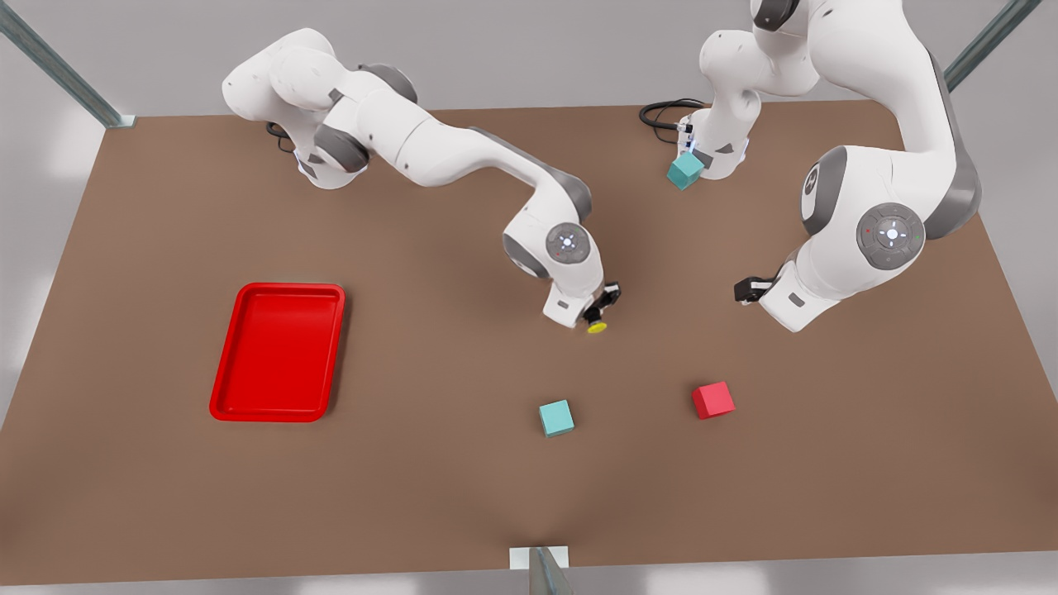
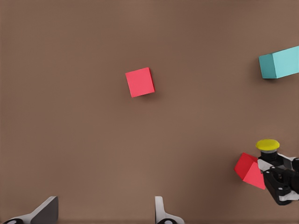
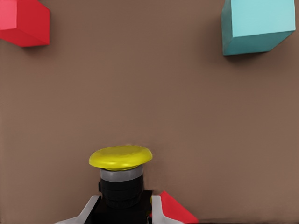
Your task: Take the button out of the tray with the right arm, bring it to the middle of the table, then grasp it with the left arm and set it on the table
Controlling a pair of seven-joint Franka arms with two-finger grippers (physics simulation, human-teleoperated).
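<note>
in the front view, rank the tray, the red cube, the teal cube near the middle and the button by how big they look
1. tray, by far
2. red cube and teal cube, look alike
3. button, held by the right end effector

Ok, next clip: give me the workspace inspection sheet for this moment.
Surface: brown table, flat.
Job's things: button held over the table's middle; red tray at the front view's left, apart from it.
Clutter: red cube, near teal cube, far teal cube by an arm base.
Grippers: right pincer shut on the button; left pincer open, waiting.
Cables: black cable at the far edge.
Surroundings: metal posts at corners.
</note>
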